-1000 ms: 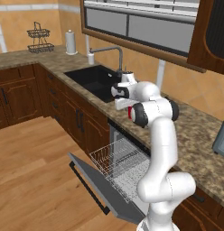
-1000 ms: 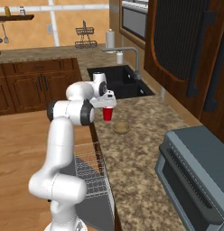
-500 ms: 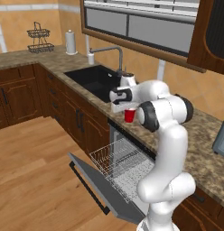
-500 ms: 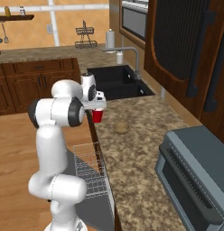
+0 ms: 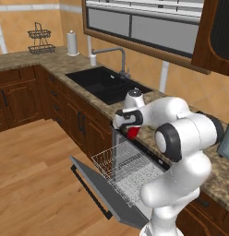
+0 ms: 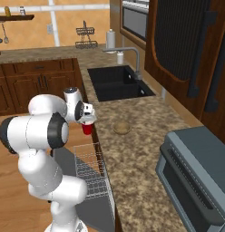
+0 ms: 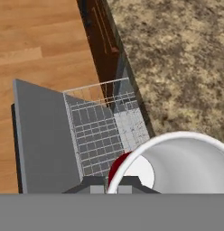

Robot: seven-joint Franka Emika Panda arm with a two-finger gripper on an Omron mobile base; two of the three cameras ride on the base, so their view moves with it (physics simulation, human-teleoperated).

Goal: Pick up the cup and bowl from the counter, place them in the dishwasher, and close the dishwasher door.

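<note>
There was 1 cup (image 6: 87,126), 1 bowl (image 6: 122,128), 1 dishwasher (image 5: 135,173) w/ 1 white wire rack (image 5: 123,167) pulled out, and 1 dishwasher door (image 5: 95,189) dropped open.

The gripper (image 6: 88,118) was clamped tight on the cup's white rim. The red cup hung upright in the air, just past the counter (image 6: 137,154) edge, over the rack.

The right base view showed the bowl sitting on the counter, near the cup but apart from it, plus a grey toaster oven (image 6: 196,176) further along. The left base view showed the door's black handle (image 5: 91,192) along its outer edge, and the cup (image 5: 133,132) under the gripper (image 5: 130,123). The hand view looked straight down: the cup's (image 7: 177,162) white inside was close up, w/ the rack (image 7: 105,131) and the grey door (image 7: 44,140) far below.

Half a sec before, the cup was over the counter edge. Now it was out over the rack, and the arm had swung that way too. The bowl hadn't moved.
</note>
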